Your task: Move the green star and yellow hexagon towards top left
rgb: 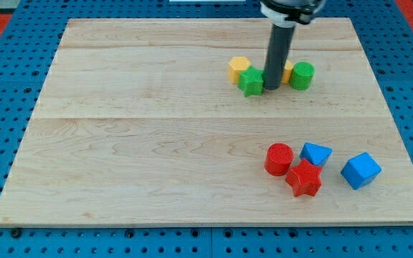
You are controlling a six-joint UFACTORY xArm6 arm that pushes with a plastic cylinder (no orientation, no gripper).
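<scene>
The green star (250,81) lies in the upper right part of the board, touching the yellow hexagon (239,68) just up and left of it. My tip (272,87) stands right against the green star's right side. A second yellow block (287,72) is mostly hidden behind the rod, and a green cylinder (302,75) sits just right of it.
A red cylinder (279,158), a red star (304,178), a blue triangular block (315,153) and a blue cube (361,170) cluster at the view's lower right. The wooden board (156,143) lies on a blue perforated table.
</scene>
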